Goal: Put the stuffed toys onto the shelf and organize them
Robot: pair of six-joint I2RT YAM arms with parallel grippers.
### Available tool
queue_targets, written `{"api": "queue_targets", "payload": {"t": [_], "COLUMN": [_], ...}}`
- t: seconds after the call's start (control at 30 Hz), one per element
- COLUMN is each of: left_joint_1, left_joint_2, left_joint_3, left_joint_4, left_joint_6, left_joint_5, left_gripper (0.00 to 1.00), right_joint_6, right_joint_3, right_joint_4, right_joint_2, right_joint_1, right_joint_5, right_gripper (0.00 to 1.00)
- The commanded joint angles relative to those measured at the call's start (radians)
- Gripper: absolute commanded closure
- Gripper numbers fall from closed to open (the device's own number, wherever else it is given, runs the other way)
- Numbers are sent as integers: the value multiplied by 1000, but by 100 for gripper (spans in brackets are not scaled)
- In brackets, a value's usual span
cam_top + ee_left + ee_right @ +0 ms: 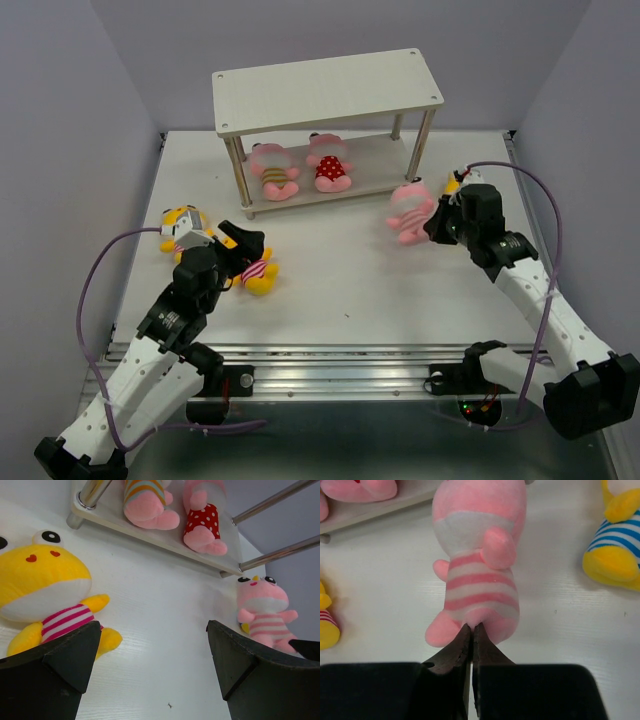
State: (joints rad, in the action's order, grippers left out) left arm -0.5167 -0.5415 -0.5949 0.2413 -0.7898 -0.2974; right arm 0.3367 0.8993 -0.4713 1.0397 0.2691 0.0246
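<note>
The shelf (pixel 330 90) stands at the back. On its lower board sit the yellow-striped pink toy (pixel 275 170) and the red dotted pink toy (pixel 329 165); both also show in the left wrist view (pixel 147 502) (pixel 205 522). My right gripper (pixel 472 626) is shut on the bottom of the pink-striped pink toy (pixel 479 565) (pixel 410 212), right of the shelf. My left gripper (pixel 153 630) is open and empty, beside a pink-striped yellow toy (pixel 45 590) lying on the table (pixel 258 272). A second yellow toy (pixel 183 220) lies behind the left arm. The blue-striped yellow toy (pixel 615 545) lies behind the right gripper.
The shelf's top board (pixel 400 75) carries nothing. Its thin metal legs (pixel 238 175) (pixel 423 140) stand close to the toys on the lower board. Purple cables (pixel 545 215) loop from both arms. Walls close in the table (pixel 350 290) at the sides and back.
</note>
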Motion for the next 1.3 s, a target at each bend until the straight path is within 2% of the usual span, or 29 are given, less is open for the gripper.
{"api": "queue_targets", "payload": {"t": [0.0,0.53,0.7,1.27], "left_joint_1": [0,0,0,0], "left_joint_2": [5,8,-3,5], "left_joint_3": [20,24,30,30], "left_joint_4": [-25,-19,-25,-10], "left_joint_6": [4,0,-2,-9], "left_joint_5": [-25,-36,-34,-51], "left_gripper": [1,1,1,1], "right_joint_6": [-15,25,39,108], "right_joint_3": [84,210,257,380], "right_joint_4": [135,444,522,634], "right_joint_2": [29,290,397,678], "right_joint_1": [-5,-5,-5,-5], "right_joint_5": [60,92,35,-5], "right_gripper": [99,99,99,99]}}
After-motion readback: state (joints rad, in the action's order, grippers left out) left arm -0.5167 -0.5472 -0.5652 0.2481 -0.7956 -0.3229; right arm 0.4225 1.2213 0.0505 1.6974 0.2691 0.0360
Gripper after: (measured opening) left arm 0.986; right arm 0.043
